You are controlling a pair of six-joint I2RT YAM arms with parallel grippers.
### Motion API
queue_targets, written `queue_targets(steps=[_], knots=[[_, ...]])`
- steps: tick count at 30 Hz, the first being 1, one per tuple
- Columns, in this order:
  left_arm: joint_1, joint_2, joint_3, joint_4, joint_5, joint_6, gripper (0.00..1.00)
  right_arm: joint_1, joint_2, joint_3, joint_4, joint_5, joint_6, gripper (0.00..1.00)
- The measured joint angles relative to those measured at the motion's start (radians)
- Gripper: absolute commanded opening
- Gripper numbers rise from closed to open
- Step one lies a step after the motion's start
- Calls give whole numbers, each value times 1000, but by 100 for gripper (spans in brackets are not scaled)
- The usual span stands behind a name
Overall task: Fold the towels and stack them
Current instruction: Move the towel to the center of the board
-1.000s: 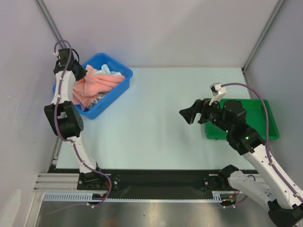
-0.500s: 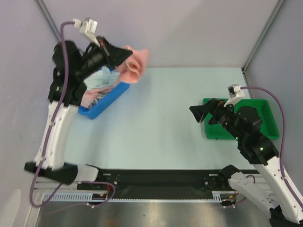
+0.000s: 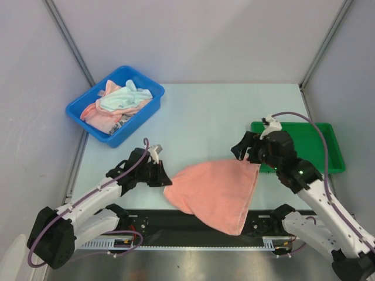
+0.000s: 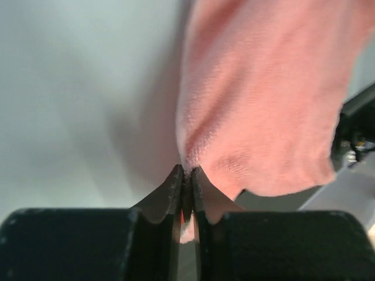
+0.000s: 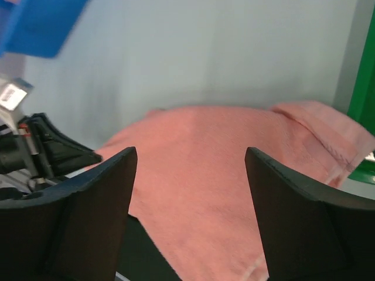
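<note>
Pale table (image 3: 199, 117), towels (image 3: 120, 99) in blue bin (image 3: 136, 124), green tray (image 3: 313, 143) right, pink towel (image 3: 214, 190) front

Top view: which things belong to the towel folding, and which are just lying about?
Job: pink towel, its corner pinched by the left gripper; right gripper, open over it; towels heaped in the blue bin.
Lying about: green tray; table.

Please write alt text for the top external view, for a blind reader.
A pink towel lies spread at the table's near edge, the left tool pinching its left corner and the right tool open over its right corner. More towels fill a blue bin far left.
</note>
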Motion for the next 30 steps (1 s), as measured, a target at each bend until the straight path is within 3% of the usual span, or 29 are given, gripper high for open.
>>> queue_targets(steps=[3, 5, 7, 10, 13, 17, 22, 26, 30], knots=[[-2, -13, -28, -64, -71, -19, 40, 0, 127, -43, 5, 3, 3, 61], [-2, -36, -15, -81, -119, -33, 51, 0, 214, -53, 8, 11, 4, 53], [-2, -52, 21, -111, -172, -51, 57, -1, 286, -55, 4, 25, 10, 52], [-13, -46, 97, -116, -214, -51, 58, -2, 323, -59, -10, 75, 33, 52], [-94, 17, 210, -85, -246, -22, 58, -21, 294, -75, -35, 130, 43, 48], [-253, 236, 416, -28, -270, 24, 58, -123, 235, -88, -71, 162, 42, 44], [-281, 496, 575, -45, -341, 33, 58, -187, 196, -113, -93, 168, 58, 46], [-278, 626, 578, -100, -422, 30, 59, -230, 195, -133, -92, 172, 80, 49], [-278, 657, 498, -123, -453, 21, 56, -298, 200, -156, -79, 187, 82, 49]])
